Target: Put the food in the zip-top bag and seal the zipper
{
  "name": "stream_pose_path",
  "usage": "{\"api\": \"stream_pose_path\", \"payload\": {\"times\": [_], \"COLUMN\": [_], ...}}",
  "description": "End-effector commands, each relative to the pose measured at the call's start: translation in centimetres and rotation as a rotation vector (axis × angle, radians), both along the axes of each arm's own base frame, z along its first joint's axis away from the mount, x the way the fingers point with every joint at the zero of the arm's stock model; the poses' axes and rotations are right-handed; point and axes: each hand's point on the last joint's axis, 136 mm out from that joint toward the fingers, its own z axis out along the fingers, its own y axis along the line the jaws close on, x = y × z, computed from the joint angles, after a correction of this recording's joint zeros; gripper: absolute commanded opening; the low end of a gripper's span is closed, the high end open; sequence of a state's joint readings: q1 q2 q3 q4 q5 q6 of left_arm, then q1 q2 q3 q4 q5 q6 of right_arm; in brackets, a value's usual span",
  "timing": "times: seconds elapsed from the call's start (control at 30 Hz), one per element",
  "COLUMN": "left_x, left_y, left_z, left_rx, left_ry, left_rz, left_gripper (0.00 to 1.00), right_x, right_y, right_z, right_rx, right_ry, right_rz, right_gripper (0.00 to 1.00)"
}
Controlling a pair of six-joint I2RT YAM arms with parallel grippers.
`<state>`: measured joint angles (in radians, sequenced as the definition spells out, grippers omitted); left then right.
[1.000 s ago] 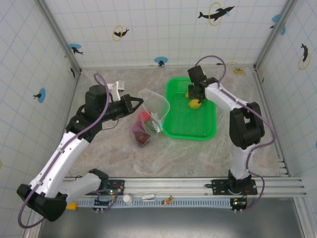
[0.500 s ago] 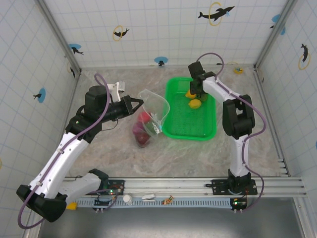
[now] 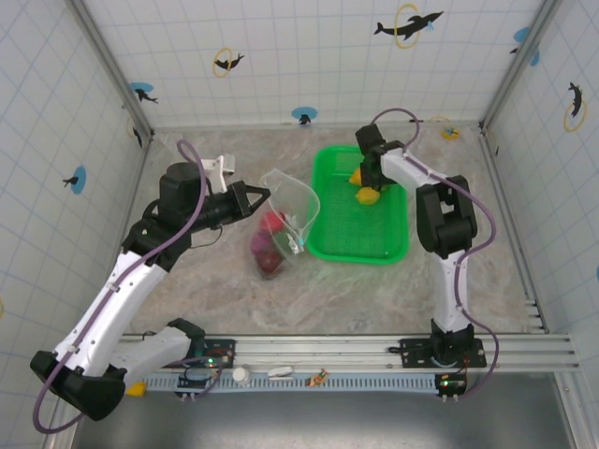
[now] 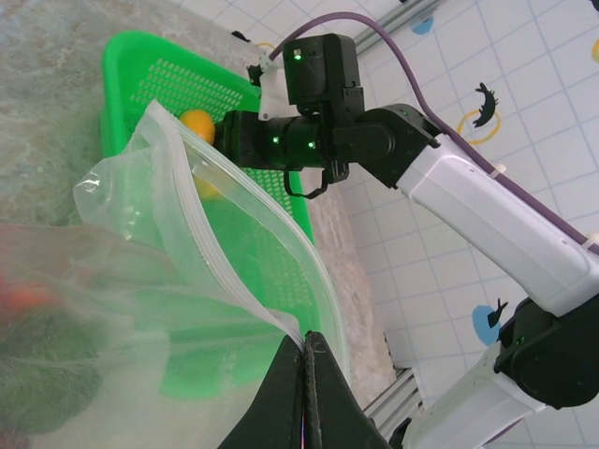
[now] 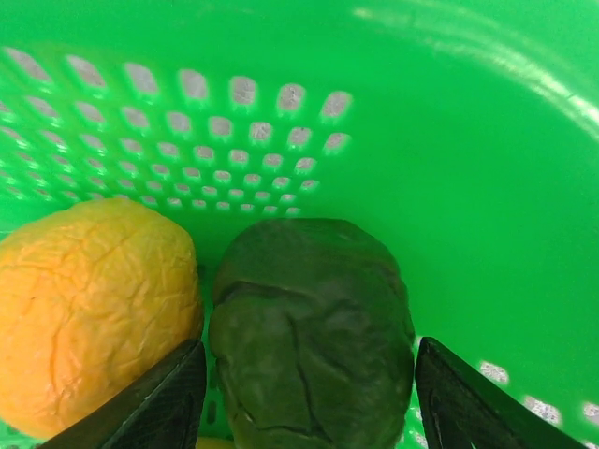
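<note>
Basket mesh (image 5: 281, 94), seen from the right wrist, backs dark green food (image 5: 309, 318).

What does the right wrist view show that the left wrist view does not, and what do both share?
From the right wrist view: a dark green food piece close up, between the open fingers of the right hand.
From the left wrist view: the clear zip-top bag, its mouth edge pinched by the shut left hand, blurred food inside it, and the right arm seen from outside.
In both: the green basket and an orange food piece lying in it.
</note>
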<state>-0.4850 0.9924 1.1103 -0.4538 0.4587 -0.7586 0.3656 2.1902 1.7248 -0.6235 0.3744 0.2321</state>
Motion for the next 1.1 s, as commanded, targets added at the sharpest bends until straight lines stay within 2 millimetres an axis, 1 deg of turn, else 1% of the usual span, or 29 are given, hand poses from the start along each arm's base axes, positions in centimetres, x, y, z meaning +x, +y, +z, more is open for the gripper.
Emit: {"api": "stream_pose_path", "payload": {"times": [0.0,0.1,0.2,0.27,0.37,0.47,0.53,0.6,0.67,0.73,0.77,0.87,0.97,1.07], "left_x": [-0.2,-0.3,-0.2,-0.2,-0.1,0.0,0.0,0.0,0.0,0.0,0.0,0.0,0.1,0.1], "left_y": [0.4,0.3,0.3,0.3,0.3,0.4,0.4,0.4,0.5,0.5,0.6,0.7,0.5,0.3], "left_z": [0.8,0.8,1.0,1.2,1.4,1.6,1.7,1.7,1.7,1.7,1.7,1.3,1.2,1.3], "left_rx": [0.007,0.006,0.005,0.005,0.001,0.001,0.003,0.002,0.002,-0.001,-0.001,0.006,-0.004,-0.018], "left_ry": [-0.043,-0.038,-0.039,-0.041,-0.041,-0.042,-0.04,-0.038,-0.034,-0.031,-0.032,-0.022,-0.005,0.009], "left_rz": [0.002,-0.003,0.0,0.003,0.006,0.011,0.014,0.017,0.021,0.024,0.026,0.034,0.034,0.029], "left_gripper": [0.0,0.0,0.0,0.0,0.0,0.0,0.0,0.0,0.0,0.0,0.0,0.0,0.0,0.0], "right_x": [-0.8,-1.0,-0.9,-0.8,-0.3,0.2,0.1,-0.4,-1.3,-2.9,-3.5,-7.0,-10.6,-14.0], "right_y": [0.0,-0.1,-0.2,-0.2,-0.1,0.1,0.2,0.4,0.6,1.2,1.6,3.6,6.0,8.5], "right_z": [-2.5,-2.8,-2.3,-1.2,1.2,4.4,6.7,8.5,10.0,11.4,12.7,15.4,18.8,23.1], "right_rx": [-0.009,-0.007,-0.006,-0.003,0.01,0.025,0.038,0.052,0.07,0.102,0.121,0.221,0.363,0.519], "right_ry": [0.053,0.056,0.035,0.006,-0.051,-0.114,-0.16,-0.195,-0.225,-0.25,-0.279,-0.344,-0.42,-0.486], "right_rz": [0.01,0.013,0.012,0.01,0.013,0.016,0.017,0.022,0.028,0.048,0.061,0.149,0.244,0.342], "right_gripper": [0.61,0.6,0.51,0.48,0.46,0.46,0.46,0.46,0.46,0.46,0.46,0.46,0.46,0.45]}}
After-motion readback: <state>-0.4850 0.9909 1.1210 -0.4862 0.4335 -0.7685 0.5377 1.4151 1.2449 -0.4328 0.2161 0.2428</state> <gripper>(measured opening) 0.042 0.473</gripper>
